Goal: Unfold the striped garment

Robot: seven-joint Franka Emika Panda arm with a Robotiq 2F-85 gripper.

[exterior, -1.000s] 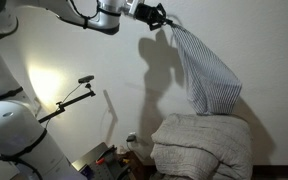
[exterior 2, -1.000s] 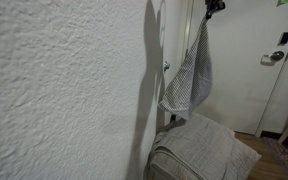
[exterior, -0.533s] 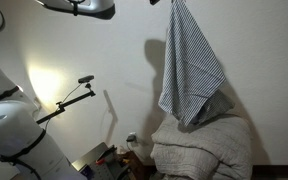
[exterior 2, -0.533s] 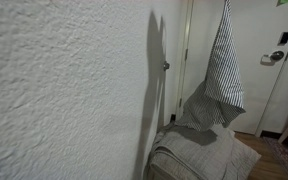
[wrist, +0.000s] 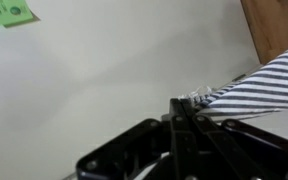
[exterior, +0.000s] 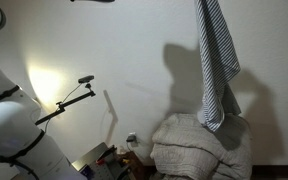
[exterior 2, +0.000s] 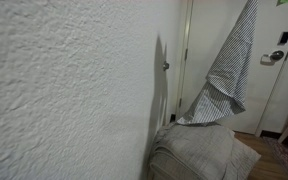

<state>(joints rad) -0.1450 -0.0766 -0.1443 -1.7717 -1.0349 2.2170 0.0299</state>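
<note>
While the gripper (wrist: 184, 108) is pinching one corner of the striped garment (exterior: 216, 60) between shut jaws, the garment is hanging below it, reaching the beige cushion (exterior: 194, 150) underneath. Such a thin pinch could slip, dropping everything crumpled.

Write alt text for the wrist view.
The robot's black hand is shut on the striped garment, which trails off to the right edge. Behind is a plain pale surface, with a green tag top left and a brown wooden floor top right.
</note>
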